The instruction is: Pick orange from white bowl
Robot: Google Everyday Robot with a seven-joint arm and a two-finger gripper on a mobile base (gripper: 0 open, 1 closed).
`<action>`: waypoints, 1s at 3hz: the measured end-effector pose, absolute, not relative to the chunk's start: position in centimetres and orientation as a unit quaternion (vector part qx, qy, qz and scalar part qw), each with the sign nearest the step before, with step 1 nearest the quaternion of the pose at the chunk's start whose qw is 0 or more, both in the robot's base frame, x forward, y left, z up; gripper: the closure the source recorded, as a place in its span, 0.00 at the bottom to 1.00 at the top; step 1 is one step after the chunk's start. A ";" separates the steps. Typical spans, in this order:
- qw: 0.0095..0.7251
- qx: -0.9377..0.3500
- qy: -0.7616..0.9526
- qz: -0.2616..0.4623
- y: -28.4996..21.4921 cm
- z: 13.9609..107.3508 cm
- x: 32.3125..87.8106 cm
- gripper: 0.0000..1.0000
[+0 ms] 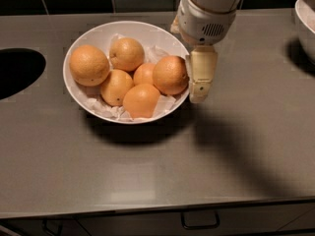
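The white bowl stands on the grey counter, lined with crumpled white paper and holding several oranges. The orange, large, round and deep orange, lies at the bowl's right side against the rim. A paler large orange lies at the left, with smaller ones between them. My gripper hangs from the white arm and points down just outside the bowl's right rim, right beside the orange. It holds nothing that I can see.
A dark round opening is sunk in the counter at the left. Part of another white bowl shows at the right edge. A black tiled wall runs behind. Drawer handles show below the counter's front edge.
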State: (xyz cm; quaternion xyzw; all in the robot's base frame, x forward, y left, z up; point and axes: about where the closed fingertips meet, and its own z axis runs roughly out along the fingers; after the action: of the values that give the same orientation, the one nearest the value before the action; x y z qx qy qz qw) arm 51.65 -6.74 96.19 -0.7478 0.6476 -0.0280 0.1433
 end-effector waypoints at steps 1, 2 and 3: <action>0.138 -0.756 0.639 -0.023 -5.7 95.6 52.4 0.12; 0.134 -0.760 0.636 -0.013 -5.3 94.8 52.9 0.21; 0.131 -0.761 0.635 -0.004 -5.0 93.9 53.2 0.22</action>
State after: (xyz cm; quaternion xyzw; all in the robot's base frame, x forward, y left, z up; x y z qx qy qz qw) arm 53.23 -5.04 93.94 -0.7610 0.6354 -0.0043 0.1310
